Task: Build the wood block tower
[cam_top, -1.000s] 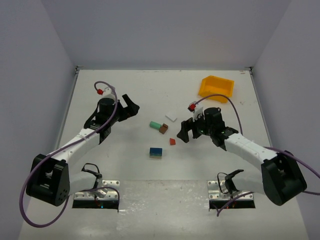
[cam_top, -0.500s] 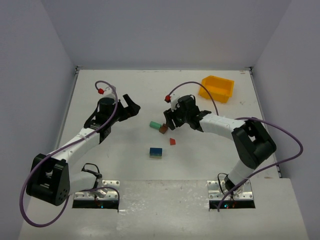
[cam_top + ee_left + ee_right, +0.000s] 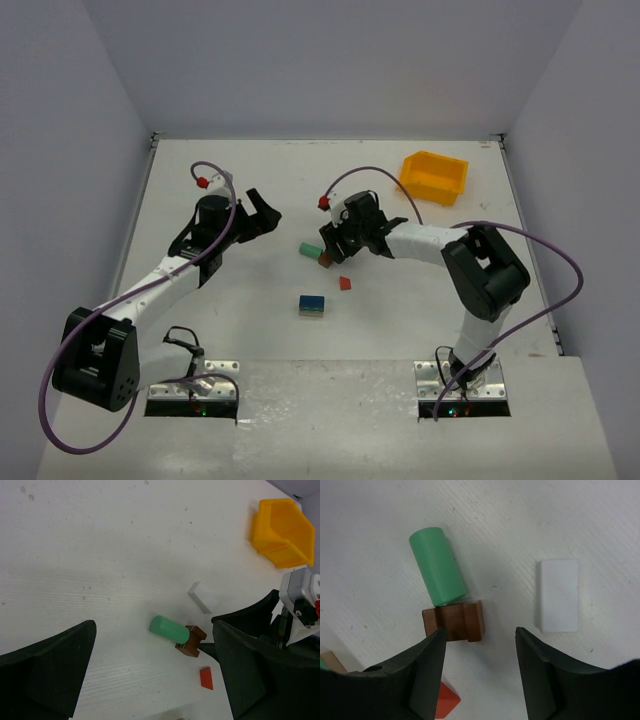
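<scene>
Within a second the right end effector [image 3: 479, 647] has swung from the right of the overhead view to centre, fingers spread and empty, likely lining up a first pick for the unbuilt tower. The brown block [image 3: 454, 621], touching the green cylinder [image 3: 436, 565], lies just above the gap between the fingers, nearer the picture-left one. The left end effector [image 3: 258, 212] hangs open and empty.

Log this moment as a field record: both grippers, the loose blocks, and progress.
left gripper: open, empty, clear of the blocks
right gripper: open, empty, fingers over the brown block
green cylinder: on its side, end against brown block
red piece: loose, apart
blue block: apart, green showing beneath
white block: lying flat
progress: most pieces lie loose
</scene>
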`<state>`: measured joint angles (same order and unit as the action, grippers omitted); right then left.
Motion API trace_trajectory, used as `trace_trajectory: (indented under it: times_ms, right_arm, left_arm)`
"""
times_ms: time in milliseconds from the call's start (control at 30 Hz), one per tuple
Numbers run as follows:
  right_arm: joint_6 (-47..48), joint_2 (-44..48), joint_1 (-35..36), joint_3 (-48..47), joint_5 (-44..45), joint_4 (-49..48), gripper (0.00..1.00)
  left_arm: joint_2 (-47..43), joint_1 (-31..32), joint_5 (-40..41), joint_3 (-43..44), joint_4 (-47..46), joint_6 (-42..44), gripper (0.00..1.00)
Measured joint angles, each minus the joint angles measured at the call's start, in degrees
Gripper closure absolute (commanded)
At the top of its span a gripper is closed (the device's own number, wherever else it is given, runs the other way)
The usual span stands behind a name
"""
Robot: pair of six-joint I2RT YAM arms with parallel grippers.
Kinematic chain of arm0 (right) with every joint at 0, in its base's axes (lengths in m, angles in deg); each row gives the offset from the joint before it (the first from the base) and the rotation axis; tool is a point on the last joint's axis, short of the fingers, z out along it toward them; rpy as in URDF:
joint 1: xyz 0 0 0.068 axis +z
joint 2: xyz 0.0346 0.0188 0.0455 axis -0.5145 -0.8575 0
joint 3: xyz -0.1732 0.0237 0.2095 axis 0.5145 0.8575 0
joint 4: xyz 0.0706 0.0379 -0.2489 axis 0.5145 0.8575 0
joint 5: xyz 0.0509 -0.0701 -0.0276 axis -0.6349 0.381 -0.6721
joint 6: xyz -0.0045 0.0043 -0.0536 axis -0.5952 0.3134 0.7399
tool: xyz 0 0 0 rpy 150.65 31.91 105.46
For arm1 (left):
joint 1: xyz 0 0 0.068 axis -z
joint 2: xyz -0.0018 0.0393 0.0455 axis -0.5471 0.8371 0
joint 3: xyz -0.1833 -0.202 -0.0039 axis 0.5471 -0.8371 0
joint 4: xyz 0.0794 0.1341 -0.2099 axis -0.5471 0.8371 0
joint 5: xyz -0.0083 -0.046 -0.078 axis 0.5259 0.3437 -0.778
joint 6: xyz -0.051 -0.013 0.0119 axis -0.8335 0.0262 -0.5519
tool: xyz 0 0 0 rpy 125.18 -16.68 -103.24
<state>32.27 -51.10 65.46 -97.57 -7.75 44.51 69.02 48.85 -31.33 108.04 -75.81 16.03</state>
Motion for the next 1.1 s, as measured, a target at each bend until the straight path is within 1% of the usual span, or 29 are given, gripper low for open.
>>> trace_trajectory:
  times_ms: [133, 267, 400, 433, 600, 700, 767, 833, 900, 1000, 1100]
  right_arm:
    - [0.26, -1.81, 0.16, -1.3, -0.15, 0.15, 0.61]
    - [0.37, -3.24, 0.16, -2.56, -0.87, 0.45, 0.74]
    - [0.58, -3.28, 0.16, -2.69, -1.63, 0.6, 0.96]
    - [0.6, -3.28, 0.16, -2.69, -1.92, 0.59, 1.0]
    - [1.07, -1.11, 0.16, 0.2, -3.08, -1.33, 1.0]
    - [1.77, 4.77, 0.16, 5.7, -4.28, -3.91, 1.0]
    - [2.5, 9.47, 0.16, 9.39, -5.39, -7.34, 1.0]
    - [3.28, 14.43, 0.16, 13.28, -6.34, -12.69, 1.0]
    - [4.03, 19.87, 0.16, 18.38, -7.2, -20.19, 1.0]
    - [4.73, 26.68, 0.11, 25.94, -9.18, -33.45, 1.0]
    - [4.57, 31.38, 0.08, 31.82, -12.28, -46.89, 1.0]
  left_arm:
    - [0.0, 0.0, 0.01, 0.0, 0.0, 0.28, 0.0]
    - [0.0, 0.0, 0.02, 0.0, 0.02, 0.71, 0.0]
    - [0.0, 0.0, 0.01, 0.0, 0.02, 0.96, 0.0]
    - [0.0, 0.0, -0.01, 0.0, 0.02, 0.98, 0.0]
    - [0.0, 0.0, -1.04, 0.06, 0.0, 1.13, 0.0]
    - [0.0, 0.0, -3.8, 0.11, -0.15, 1.38, 0.0]
    - [0.0, 0.0, -6.12, 0.11, -0.5, 1.47, 0.0]
    - [0.0, 0.0, -10.51, 0.09, -2.03, 1.41, 0.0]
    - [0.02, 0.0, -16.03, 0.01, -4.51, 1.1, 0.0]
    - [0.11, 0.07, -24.93, -0.64, -10.46, -0.46, 0.0]
    - [0.14, 0.18, -33.04, -1.81, -16.54, -2.92, 0.0]
